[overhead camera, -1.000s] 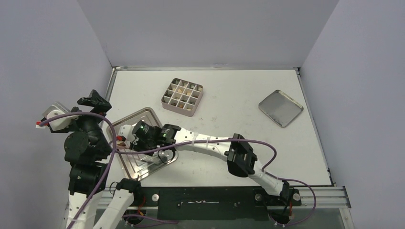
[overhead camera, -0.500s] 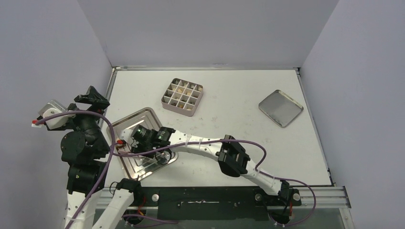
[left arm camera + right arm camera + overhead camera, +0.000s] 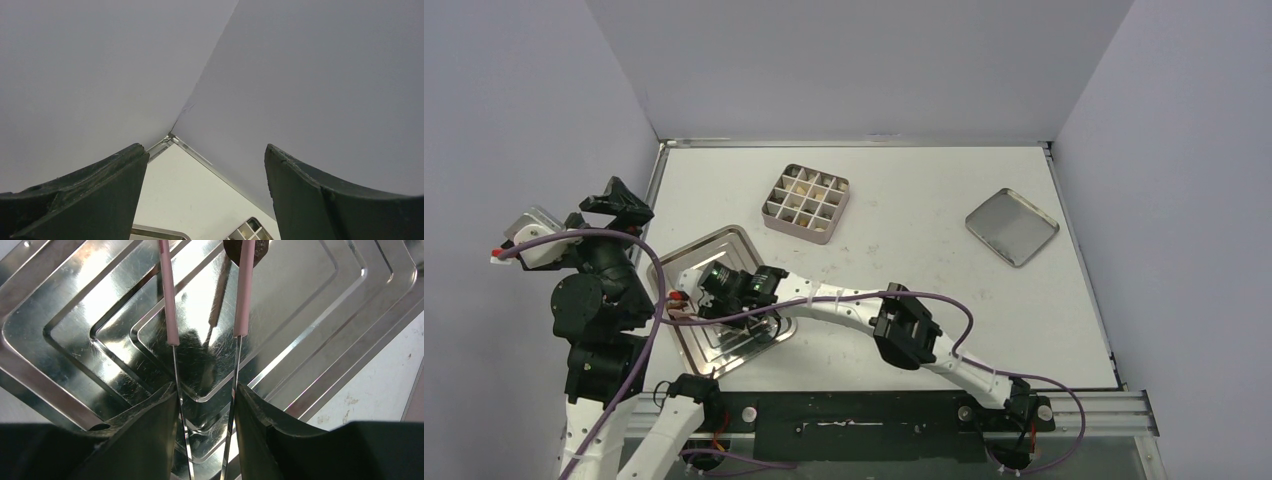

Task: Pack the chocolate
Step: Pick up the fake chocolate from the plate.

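One dark round chocolate (image 3: 231,251) sits on the stepped metal tray (image 3: 65,325), under a tweezers (image 3: 170,300) prong; the right gripper (image 3: 205,395) pinches those tweezers, mid-pick. Left gripper (image 3: 206,150) hangs spread. Next probably: straddle, nip, lift toward the far gridded tin (image 3: 806,203)

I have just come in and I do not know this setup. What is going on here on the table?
The right hand holds tweezers over the silver tray, with their tips at a dark brown chocolate piece. Whether they pinch it cannot be seen. The left hand hangs open, raised toward the wall, and holds nothing. The gridded tin stands farther back, with some cells filled.
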You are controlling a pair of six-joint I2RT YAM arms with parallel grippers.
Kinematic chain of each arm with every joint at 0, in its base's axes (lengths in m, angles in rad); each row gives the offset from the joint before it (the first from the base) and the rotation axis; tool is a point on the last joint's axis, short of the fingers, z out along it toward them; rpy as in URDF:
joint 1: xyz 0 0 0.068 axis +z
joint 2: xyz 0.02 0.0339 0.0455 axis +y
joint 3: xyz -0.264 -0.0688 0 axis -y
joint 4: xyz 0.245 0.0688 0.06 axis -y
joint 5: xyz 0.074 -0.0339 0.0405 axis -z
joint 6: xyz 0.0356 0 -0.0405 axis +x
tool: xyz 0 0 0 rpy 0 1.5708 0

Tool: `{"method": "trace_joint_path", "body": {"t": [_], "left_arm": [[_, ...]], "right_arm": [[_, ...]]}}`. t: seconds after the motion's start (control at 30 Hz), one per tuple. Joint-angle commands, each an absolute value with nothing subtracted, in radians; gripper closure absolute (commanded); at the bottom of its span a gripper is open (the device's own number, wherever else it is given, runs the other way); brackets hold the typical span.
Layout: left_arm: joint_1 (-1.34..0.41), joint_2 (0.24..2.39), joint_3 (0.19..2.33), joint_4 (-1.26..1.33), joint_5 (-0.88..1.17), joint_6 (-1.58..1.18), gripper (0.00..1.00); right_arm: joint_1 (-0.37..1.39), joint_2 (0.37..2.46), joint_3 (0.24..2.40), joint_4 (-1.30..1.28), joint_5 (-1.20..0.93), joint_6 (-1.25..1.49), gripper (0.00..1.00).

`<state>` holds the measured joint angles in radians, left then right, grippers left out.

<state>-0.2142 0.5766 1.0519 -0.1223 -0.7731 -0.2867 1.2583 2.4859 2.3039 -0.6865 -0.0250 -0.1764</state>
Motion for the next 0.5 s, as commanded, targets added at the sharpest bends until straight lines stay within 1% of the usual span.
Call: {"method": "trace_joint_path", "body": {"t": [0.0,0.47], "left_arm": [[-0.214,0.577,1.074,-0.081,-0.759,-0.271,0.15],[-0.214,0.548,1.094,-0.11,-0.762,-0.269,0.15]], "right_arm": [[1.272,2.487,2.345,-0.652,0.01,-0.196,0.59],[1.317,2.483,2.339,-0.624,0.105,-0.228,0.6]]}}
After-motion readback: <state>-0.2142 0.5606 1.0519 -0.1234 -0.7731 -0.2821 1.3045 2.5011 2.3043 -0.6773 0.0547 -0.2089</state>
